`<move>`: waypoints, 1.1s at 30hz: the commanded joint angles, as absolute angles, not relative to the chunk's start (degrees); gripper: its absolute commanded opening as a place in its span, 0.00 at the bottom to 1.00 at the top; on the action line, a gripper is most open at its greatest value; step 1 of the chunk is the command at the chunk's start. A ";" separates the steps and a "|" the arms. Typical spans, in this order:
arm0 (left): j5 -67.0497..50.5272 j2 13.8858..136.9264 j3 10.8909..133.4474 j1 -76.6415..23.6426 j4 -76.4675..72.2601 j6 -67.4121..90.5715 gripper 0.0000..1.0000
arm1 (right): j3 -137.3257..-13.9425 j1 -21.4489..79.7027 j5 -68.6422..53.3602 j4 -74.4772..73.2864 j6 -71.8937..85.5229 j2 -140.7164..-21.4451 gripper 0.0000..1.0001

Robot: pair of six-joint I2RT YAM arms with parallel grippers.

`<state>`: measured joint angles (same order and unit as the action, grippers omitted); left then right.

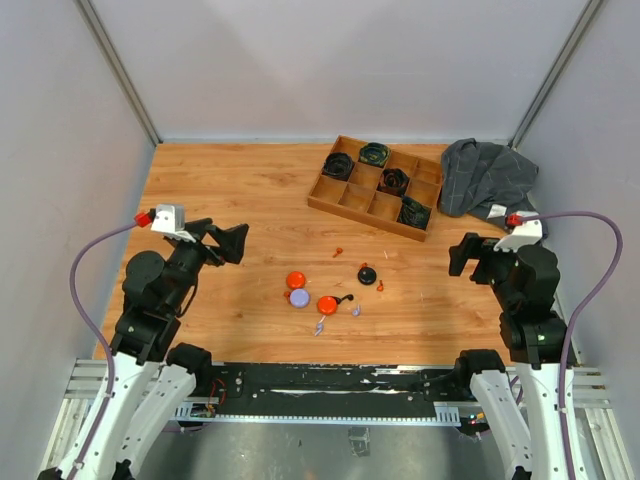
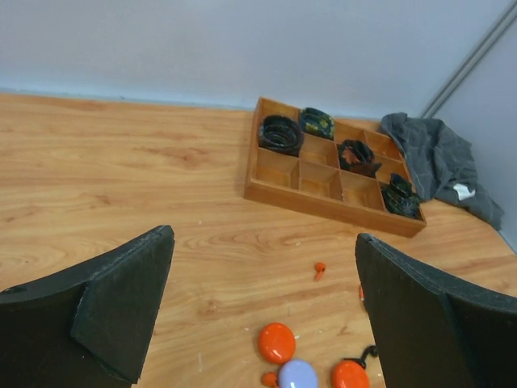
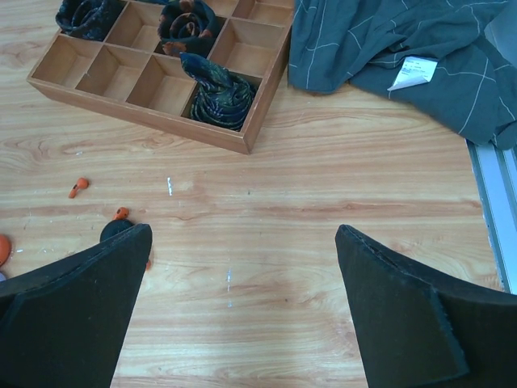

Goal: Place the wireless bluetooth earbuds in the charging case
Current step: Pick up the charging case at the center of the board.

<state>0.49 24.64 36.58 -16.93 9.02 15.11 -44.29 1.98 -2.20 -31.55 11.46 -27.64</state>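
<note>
- Top external view: earbuds (image 1: 339, 251) lie scattered among round cases (image 1: 295, 279), lower centre.
- Left gripper (image 1: 236, 243) and right gripper (image 1: 461, 255) gape wide, empty.
- Likely pre-grasp; next, descend onto one bud.

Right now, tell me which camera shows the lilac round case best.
The top external view: the lilac round case lies whole, with nothing covering it. The left wrist view has the case closer, but the picture's bottom edge cuts it off. The right wrist view shows only a sliver of it.
</note>
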 commanded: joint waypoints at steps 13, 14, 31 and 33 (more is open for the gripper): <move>-12.27 46.06 43.34 -16.92 26.60 22.47 0.93 | -42.97 2.02 -7.46 -33.92 8.63 -26.62 0.98; -12.03 47.66 43.13 -17.56 26.57 22.87 0.92 | -42.59 2.02 -7.52 -33.86 8.96 -26.48 0.99; 19.44 71.92 47.00 -38.25 25.40 41.53 0.92 | -40.52 3.42 -9.10 -32.18 10.15 -25.79 0.99; 21.90 75.08 48.29 -40.52 25.38 43.16 0.92 | -40.47 3.95 -8.70 -32.17 10.11 -25.62 0.99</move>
<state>12.05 70.50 44.64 -36.23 26.00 37.56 -41.36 2.26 -9.02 -33.28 9.28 -26.37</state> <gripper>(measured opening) 0.919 0.985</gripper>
